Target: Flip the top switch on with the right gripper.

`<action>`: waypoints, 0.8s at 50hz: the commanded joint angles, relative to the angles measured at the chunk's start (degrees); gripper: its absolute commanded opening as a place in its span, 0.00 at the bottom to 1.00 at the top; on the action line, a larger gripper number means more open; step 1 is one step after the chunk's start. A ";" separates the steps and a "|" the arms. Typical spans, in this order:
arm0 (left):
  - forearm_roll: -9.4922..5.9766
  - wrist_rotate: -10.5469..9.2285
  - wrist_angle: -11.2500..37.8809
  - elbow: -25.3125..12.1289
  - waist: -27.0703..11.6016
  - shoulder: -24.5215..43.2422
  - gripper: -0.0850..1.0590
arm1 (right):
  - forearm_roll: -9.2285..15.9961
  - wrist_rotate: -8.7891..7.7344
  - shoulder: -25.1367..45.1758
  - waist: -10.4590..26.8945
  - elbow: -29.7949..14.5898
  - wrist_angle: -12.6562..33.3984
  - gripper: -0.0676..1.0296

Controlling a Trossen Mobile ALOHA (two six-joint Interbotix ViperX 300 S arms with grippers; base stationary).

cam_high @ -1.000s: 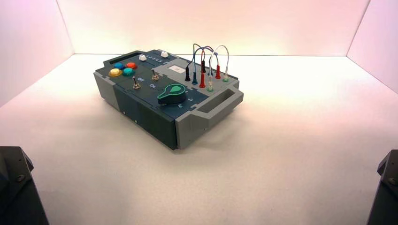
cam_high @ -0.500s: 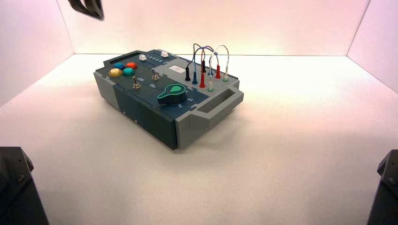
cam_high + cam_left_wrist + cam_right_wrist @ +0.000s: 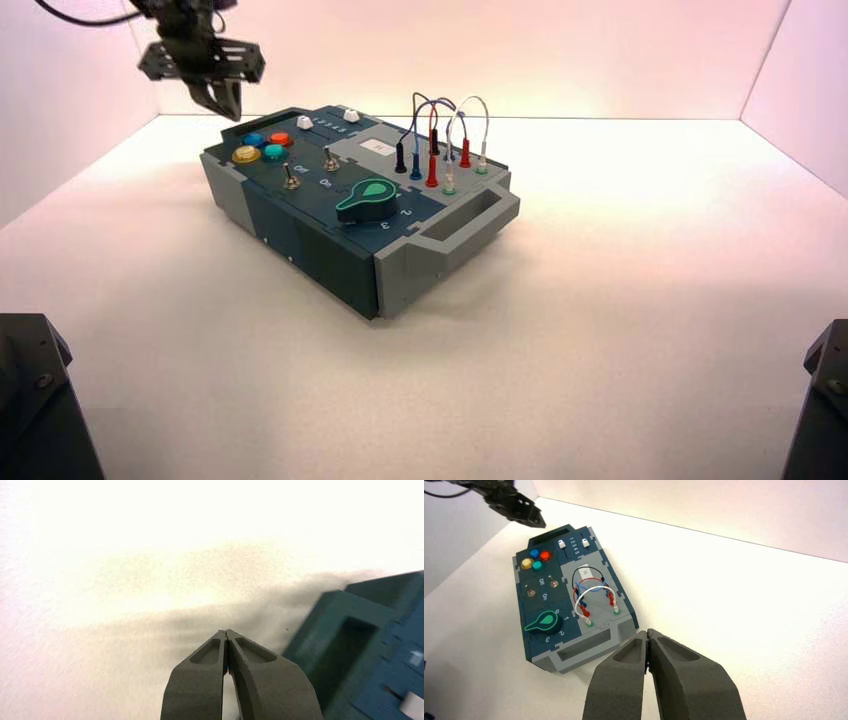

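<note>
Two tapering black fingers (image 3: pixel 616 687) of the black metal right gripper (image 3: pixel 647 632) are clenched tip to tip, nothing between them; the gripper is outside the high view and apart from the box. The top switch (image 3: pixel 331 160), a tiny silver metal toggle lever, stands on the dark-blue panel beside the grey section (image 3: pixel 385 146), untouched. Its identical silver toggle (image 3: pixel 291 177) stands nearer the front wall; "Off" and "On" are lettered between the pair. Adjacent are a green-topped black knob (image 3: pixel 367 200) and yellow, blue, red and green round buttons (image 3: pixel 273 152). Looped coloured wires (image 3: pixel 433 100) rise from the grey section. The black left gripper (image 3: pixel 226 108), fingers closed, hangs by the box's far left corner.
</note>
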 commanded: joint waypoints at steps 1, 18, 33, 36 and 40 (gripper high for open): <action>0.00 0.35 0.00 -2.72 0.18 0.35 0.05 | 0.18 0.18 0.79 0.09 -0.97 -0.26 0.04; 0.00 1.93 1.85 -1.58 -1.23 0.88 0.05 | -0.26 0.09 2.29 0.09 -0.88 -0.79 0.04; 0.00 3.60 1.93 2.90 -3.87 -1.05 0.05 | -0.88 -0.09 4.22 0.09 -1.05 -2.55 0.04; -0.09 3.60 1.93 3.52 -4.48 -1.49 0.05 | -0.97 -0.09 4.48 0.09 -0.97 -3.08 0.04; 0.00 3.87 2.02 3.96 -5.45 -1.67 0.05 | -1.05 -0.09 4.66 0.09 -0.97 -3.78 0.04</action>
